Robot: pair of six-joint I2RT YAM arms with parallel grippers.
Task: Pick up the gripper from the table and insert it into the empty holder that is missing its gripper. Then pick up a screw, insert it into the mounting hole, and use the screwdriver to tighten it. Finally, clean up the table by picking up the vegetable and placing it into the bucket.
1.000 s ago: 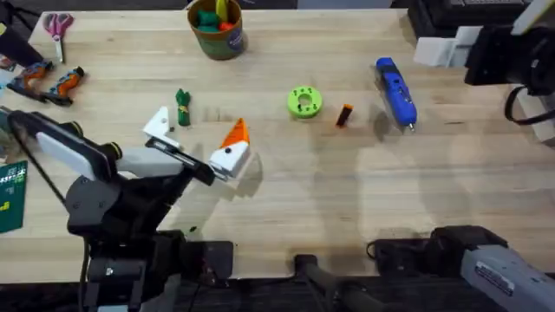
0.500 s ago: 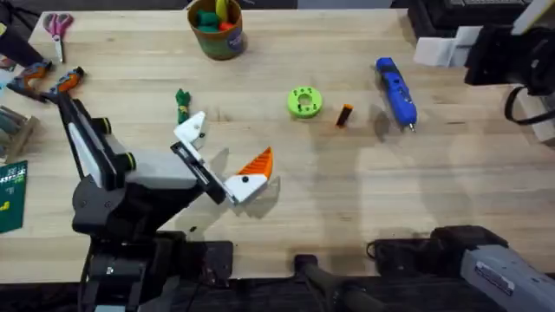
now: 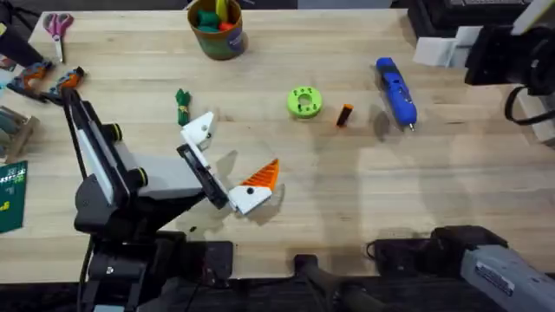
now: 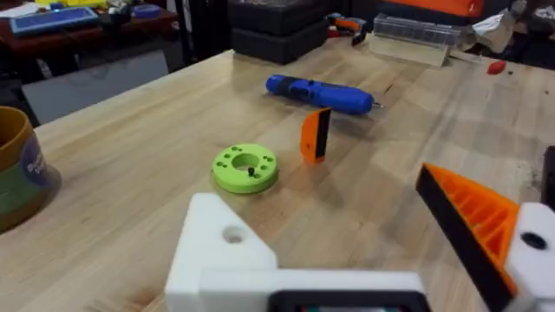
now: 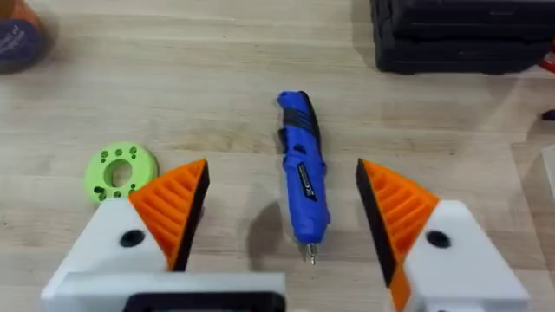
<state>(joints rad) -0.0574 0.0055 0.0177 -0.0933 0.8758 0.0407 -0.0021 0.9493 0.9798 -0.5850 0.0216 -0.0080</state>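
Observation:
The orange gripper piece (image 3: 345,114) (image 4: 315,134) stands on the table between the lime-green disc (image 3: 304,101) (image 4: 245,166) and the blue screwdriver (image 3: 395,91) (image 4: 321,94) (image 5: 302,173). My left gripper (image 3: 230,160) (image 4: 316,195) is open above the table, left of the disc. One of its jaws is the bare white holder (image 3: 201,130) (image 4: 225,251); the other carries an orange pad (image 3: 260,176). The dark-green vegetable (image 3: 182,106) lies just beyond the holder. The bucket (image 3: 218,28) stands at the back. My right gripper (image 5: 282,173) is open, facing the screwdriver. I cannot make out a screw.
The bucket holds several coloured toys. Scissors (image 3: 58,24) and orange-handled tools (image 3: 52,80) lie at the far left, with a green board (image 3: 10,195) at the left edge. A white block (image 3: 447,48) and dark equipment (image 3: 507,52) crowd the back right.
The left arm has swung its open gripper to the right and toward the front edge, turning as it went. The loose objects on the table have not moved.

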